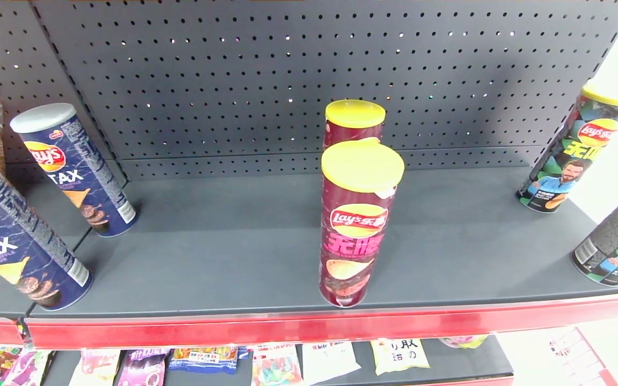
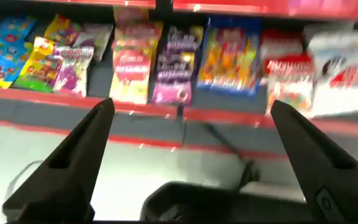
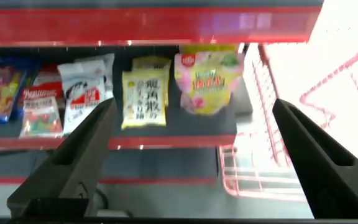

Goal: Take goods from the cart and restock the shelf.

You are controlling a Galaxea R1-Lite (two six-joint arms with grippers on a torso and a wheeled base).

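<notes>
A maroon, yellow-lidded chip can [image 1: 356,225] stood upright at the shelf [image 1: 223,252] front edge, a second can [image 1: 354,122] just behind, with open shelf on both sides. The left gripper [image 2: 192,104] and right gripper [image 3: 194,102] jaws were spread, empty.

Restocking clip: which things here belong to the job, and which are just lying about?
Job: dark grey metal shelf; front maroon chip tube with yellow lid; matching tube behind it; pink wire cart; open left hand; open right hand.
Lying about: navy chip tubes; green-black chip tubes; colourful snack bags below.
</notes>
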